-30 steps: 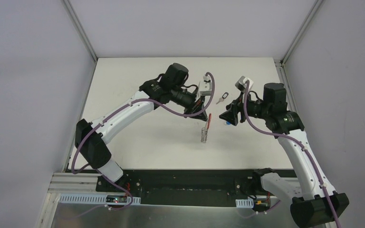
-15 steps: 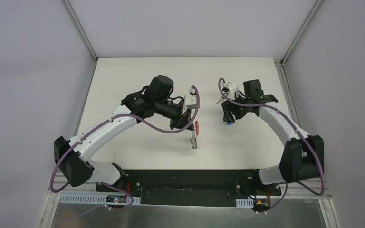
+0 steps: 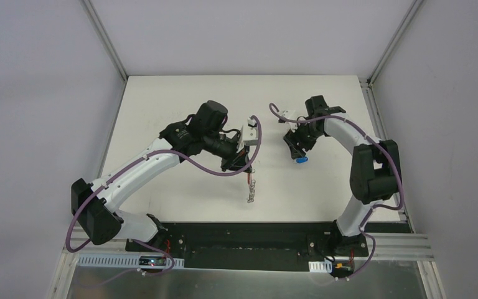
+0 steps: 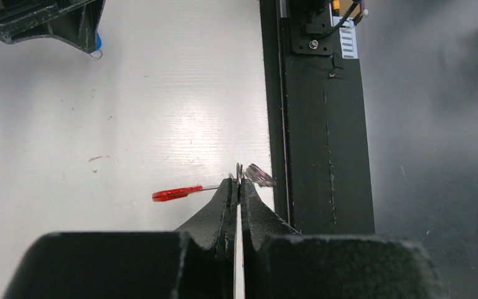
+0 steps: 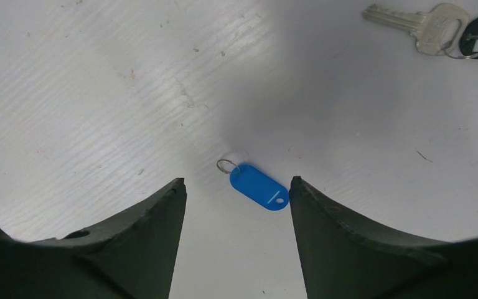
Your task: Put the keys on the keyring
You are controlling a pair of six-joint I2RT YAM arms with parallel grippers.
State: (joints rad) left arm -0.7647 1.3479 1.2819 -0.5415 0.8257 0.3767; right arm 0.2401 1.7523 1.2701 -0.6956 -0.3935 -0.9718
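There's a white matte tabletop (image 3: 162,106), faintly scuffed, a black metal mounting strip (image 3: 249,240) along its near edge, pale grey walls (image 3: 37,93) around.

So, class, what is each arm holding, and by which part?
Left jaws pinch the keyring where its red band meets the metal rings. Right jaws are open, holding nothing.

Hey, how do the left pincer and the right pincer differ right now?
The left pincer is shut; the right pincer stands open. The left pincer clamps the keyring; the right pincer holds nothing and is poised over the blue key tag, which lies on the table. Both are black and aimed down at the table.
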